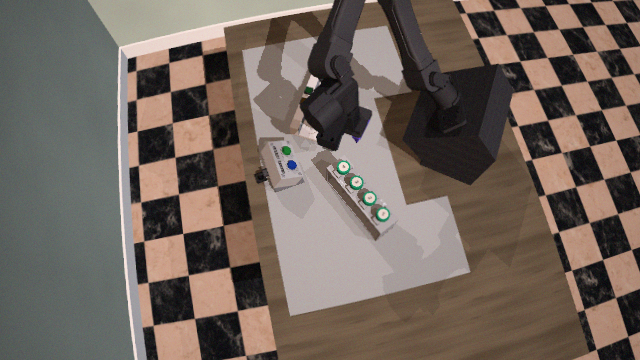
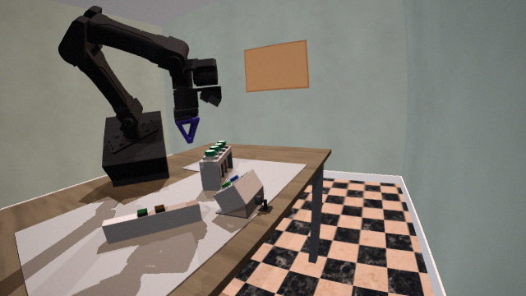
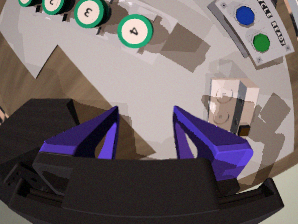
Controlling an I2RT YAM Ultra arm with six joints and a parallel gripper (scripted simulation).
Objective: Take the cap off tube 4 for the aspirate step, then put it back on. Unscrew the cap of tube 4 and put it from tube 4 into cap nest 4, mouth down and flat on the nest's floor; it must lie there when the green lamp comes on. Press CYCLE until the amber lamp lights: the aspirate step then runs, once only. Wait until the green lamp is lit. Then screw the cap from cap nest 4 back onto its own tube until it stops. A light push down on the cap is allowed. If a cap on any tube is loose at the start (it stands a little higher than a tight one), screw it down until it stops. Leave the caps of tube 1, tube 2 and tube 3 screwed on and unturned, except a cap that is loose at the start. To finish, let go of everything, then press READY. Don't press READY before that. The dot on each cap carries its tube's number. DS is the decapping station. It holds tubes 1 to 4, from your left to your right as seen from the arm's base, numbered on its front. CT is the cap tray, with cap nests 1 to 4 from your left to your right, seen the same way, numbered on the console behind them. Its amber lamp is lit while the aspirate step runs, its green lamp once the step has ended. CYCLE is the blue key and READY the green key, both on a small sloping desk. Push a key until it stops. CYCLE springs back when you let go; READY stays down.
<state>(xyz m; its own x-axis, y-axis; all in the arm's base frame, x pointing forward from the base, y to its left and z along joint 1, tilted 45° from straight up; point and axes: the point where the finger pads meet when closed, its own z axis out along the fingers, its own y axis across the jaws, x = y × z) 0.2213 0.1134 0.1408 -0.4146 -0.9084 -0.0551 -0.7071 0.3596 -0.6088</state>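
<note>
Wrist view, four caps (image 3: 136,30), two keys (image 3: 252,28)

The brown table top (image 1: 500,280) showed streaked wood grain under a smooth, matt pale grey mat (image 1: 330,265). The black robot arm (image 2: 123,37) and its block pedestal (image 2: 136,164) looked like matt plastic, the floor of peach and black marbled tiles (image 1: 200,250) faintly polished, the green round caps (image 3: 136,31) smooth plastic

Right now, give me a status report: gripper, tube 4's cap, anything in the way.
Gripper half open, empty, high above the station. Tube 4's cap on its tube, untouched. Nothing between them.
</note>
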